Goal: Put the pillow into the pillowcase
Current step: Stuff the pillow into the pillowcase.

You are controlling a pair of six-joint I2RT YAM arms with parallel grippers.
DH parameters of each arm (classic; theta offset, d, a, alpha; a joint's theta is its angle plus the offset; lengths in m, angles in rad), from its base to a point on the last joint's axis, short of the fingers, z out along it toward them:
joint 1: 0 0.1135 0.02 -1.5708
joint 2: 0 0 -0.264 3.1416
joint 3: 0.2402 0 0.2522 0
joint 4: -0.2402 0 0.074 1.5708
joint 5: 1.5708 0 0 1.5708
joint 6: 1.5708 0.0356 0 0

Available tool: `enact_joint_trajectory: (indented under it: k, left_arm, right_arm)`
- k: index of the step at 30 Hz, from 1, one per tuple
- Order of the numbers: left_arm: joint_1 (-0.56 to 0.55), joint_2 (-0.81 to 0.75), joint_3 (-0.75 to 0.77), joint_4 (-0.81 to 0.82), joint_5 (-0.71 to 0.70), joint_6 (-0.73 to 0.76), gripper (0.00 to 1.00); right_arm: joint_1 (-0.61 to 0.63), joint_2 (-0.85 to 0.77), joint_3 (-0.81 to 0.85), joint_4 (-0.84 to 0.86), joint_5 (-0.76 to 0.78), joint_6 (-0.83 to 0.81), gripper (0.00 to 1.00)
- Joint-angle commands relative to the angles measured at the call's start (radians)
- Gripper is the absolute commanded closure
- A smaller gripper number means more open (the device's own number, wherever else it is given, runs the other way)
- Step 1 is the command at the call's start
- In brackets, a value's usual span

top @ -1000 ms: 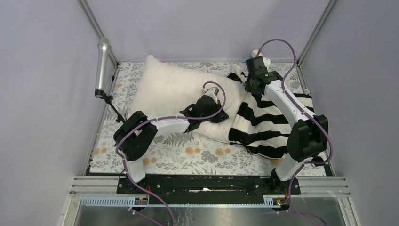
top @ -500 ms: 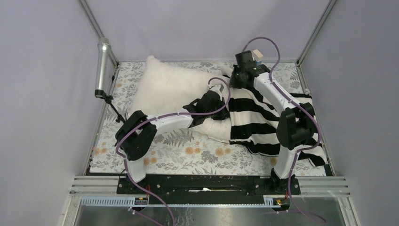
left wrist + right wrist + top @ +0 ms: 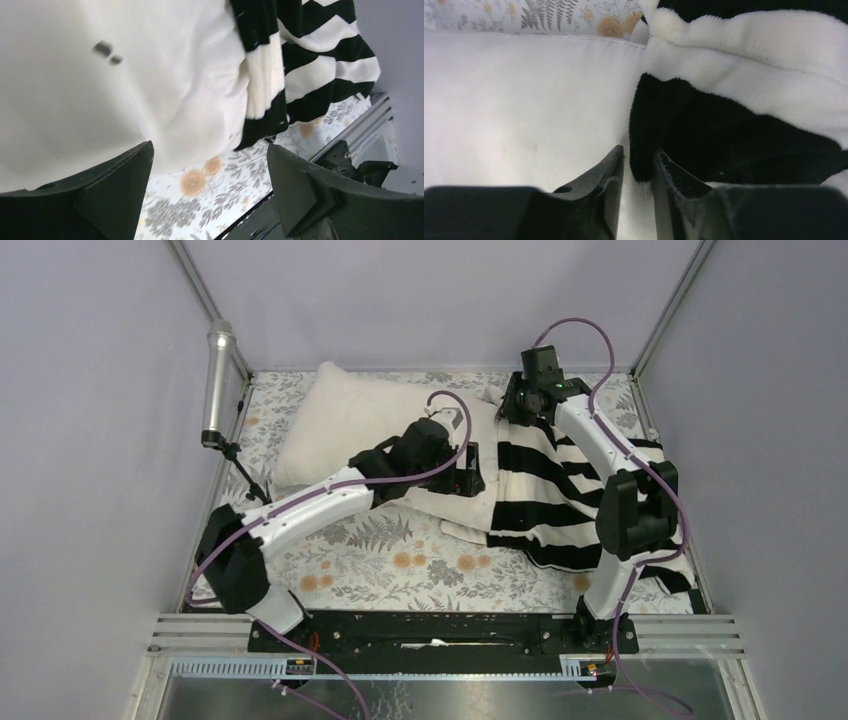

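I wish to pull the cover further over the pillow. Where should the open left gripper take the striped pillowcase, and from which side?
Probably the near end of the pillowcase hem, where it lies as a raised fold across the pillow. Come from the bare pillow side, so one finger slips under the edge; the right gripper is at the far end.

Enclosure of plain lilac-grey walls (image 3: 420, 300), framed by slanted aluminium posts (image 3: 200, 290) and evenly lit.
A pale floral-printed table covering (image 3: 400, 560) is spread beneath the left pincer (image 3: 472, 472) and the right pincer (image 3: 506, 416). A silver cylindrical microphone on a thin black stand (image 3: 217, 380) is mounted well to the left of the left pincer. Ribbed aluminium rails (image 3: 200, 632) are laid along the edge nearer the camera than both pincers.
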Motion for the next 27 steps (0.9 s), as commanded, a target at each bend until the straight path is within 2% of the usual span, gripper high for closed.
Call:
enact_joint_trajectory:
  k: [1, 5, 6, 8, 11, 13, 15, 16, 21, 27]
  left_arm:
    - [0.019, -0.113, -0.047, -0.207, -0.118, 0.078, 0.09]
    - [0.034, -0.066, -0.077, -0.194, -0.157, 0.091, 0.08]
    - [0.035, -0.03, -0.068, -0.187, -0.192, 0.099, 0.09]
    - [0.059, 0.052, -0.038, -0.159, -0.198, 0.101, 0.16]
    - [0.096, 0.127, -0.01, -0.046, -0.082, 0.085, 0.44]
    - [0.096, 0.155, 0.026, -0.018, -0.036, 0.076, 0.69]
    - [0.096, 0.177, 0.052, -0.009, 0.001, 0.072, 0.93]
    - [0.096, 0.181, 0.058, -0.005, 0.013, 0.069, 1.0]
    - [0.097, 0.167, 0.047, 0.046, 0.066, 0.049, 1.0]
    - [0.106, 0.154, 0.021, 0.091, 0.109, 0.028, 1.0]
  right_arm:
    - [0.004, -0.146, -0.016, -0.003, 0.033, -0.035, 0.58]
    - [0.025, -0.264, -0.095, -0.031, 0.102, -0.045, 0.25]
    - [0.036, -0.292, -0.122, -0.041, 0.126, -0.047, 0.2]
    - [0.061, -0.363, -0.176, -0.062, 0.161, -0.043, 0.18]
    - [0.142, -0.467, -0.272, -0.102, 0.234, -0.03, 0.26]
    - [0.219, -0.536, -0.34, -0.132, 0.28, 0.003, 0.34]
    - [0.283, -0.597, -0.425, -0.138, 0.293, 0.049, 0.37]
    - [0.299, -0.619, -0.471, -0.135, 0.301, 0.068, 0.39]
    - [0.338, -0.62, -0.598, -0.084, 0.283, 0.121, 0.41]
    - [0.371, -0.601, -0.635, -0.086, 0.394, 0.146, 0.38]
